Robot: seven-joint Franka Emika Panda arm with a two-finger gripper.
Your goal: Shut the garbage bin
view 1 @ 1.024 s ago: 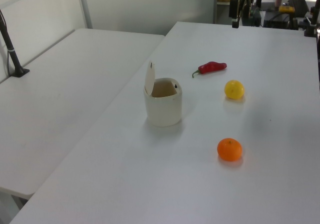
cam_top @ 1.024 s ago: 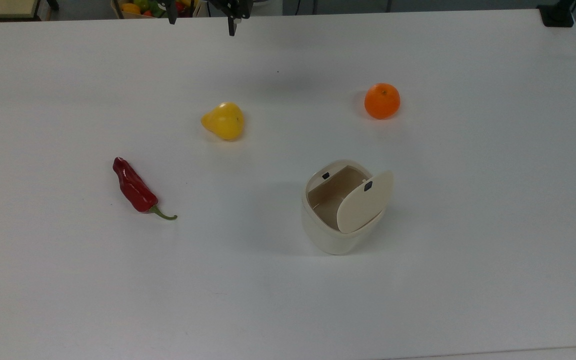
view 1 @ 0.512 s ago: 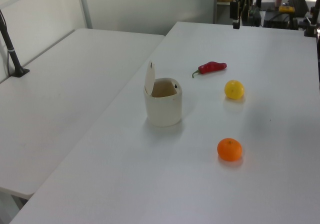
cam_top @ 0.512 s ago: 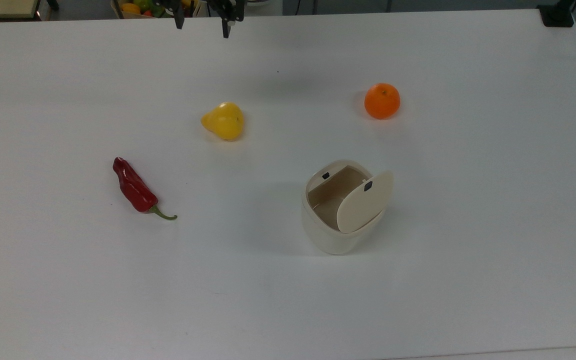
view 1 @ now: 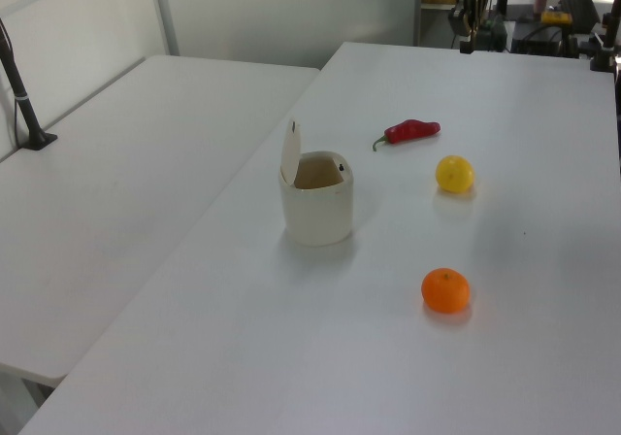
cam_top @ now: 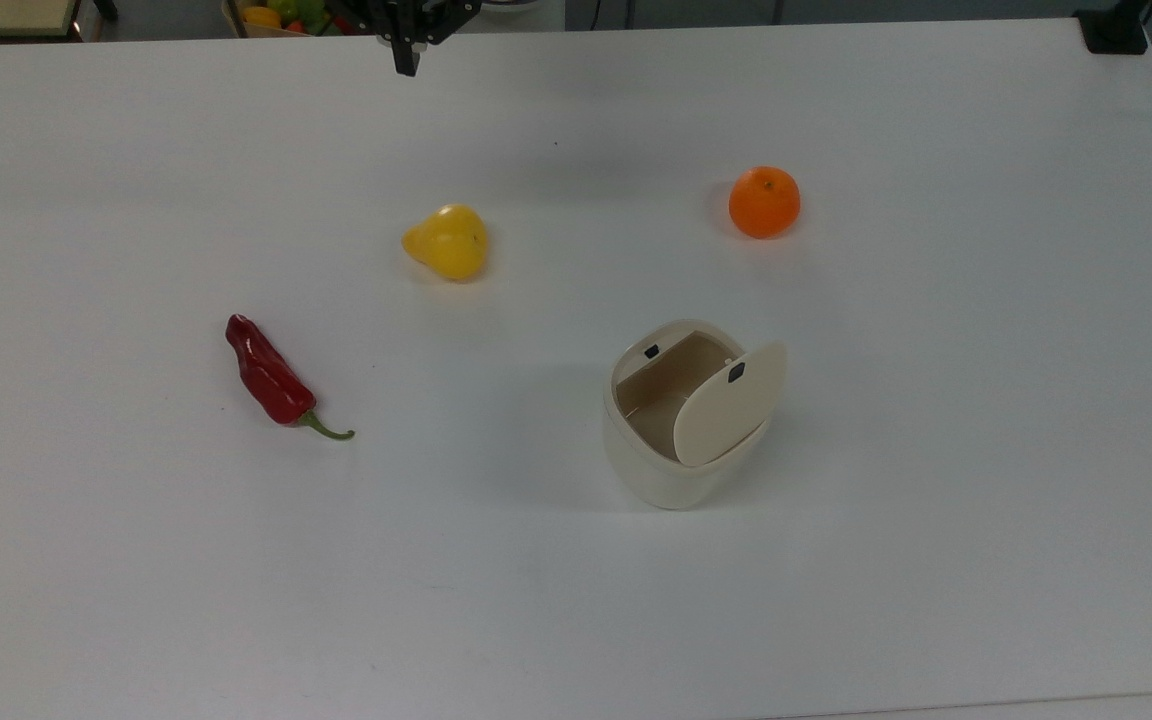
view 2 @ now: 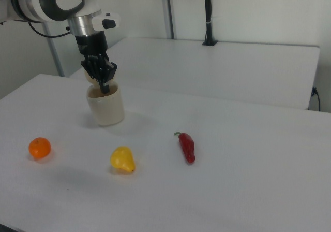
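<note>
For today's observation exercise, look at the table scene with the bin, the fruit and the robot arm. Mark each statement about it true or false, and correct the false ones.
1. The garbage bin has its lid standing open. True.
2. The orange lies inside the bin. False: it sits on the table, apart from the bin.
3. The red chili pepper lies at the top view's left of the yellow pear. True.
4. The gripper is pressing on the lid. False: in the top view it hangs near the table's far edge, away from the bin.
5. The pear touches the chili pepper. False: bare table separates them.
</note>
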